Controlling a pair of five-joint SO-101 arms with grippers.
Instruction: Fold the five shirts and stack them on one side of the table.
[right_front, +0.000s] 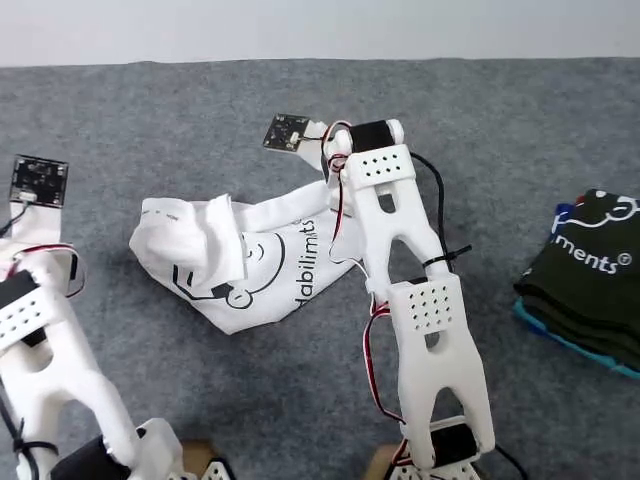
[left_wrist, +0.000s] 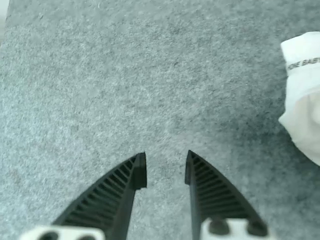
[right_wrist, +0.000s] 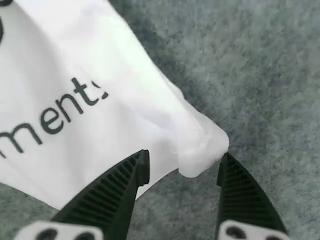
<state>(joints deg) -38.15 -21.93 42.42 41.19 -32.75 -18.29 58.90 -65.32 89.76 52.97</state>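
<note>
Right claw (right_wrist: 184, 160) is released, its jaws spread to either side of a bunched corner (right_wrist: 202, 145) of the white shirt (right_wrist: 75, 100) and not yet shut on it. The left claw (left_wrist: 165, 161) is released too, hanging over bare counter (right_front: 500, 120) with nothing between its jaws. On that grey counter the white shirt lies crumpled and unfolded near the middle, one end doubled over on itself. Well apart from it, at the right edge of the high view, sits a stack (right_front: 590, 280) of dark folded shirts with a blue layer at the bottom; how many it holds I cannot tell. The step in hand looks like the start of the fold on the one loose shirt, with a corner being taken so the cloth can be drawn flat. The next move calls for the right jaws to clench low on that corner, catching the cloth and not only its lip. The left claw would go across to the shirt's near end, which lies just off to its side, so the two can pull the shirt out smooth
</note>
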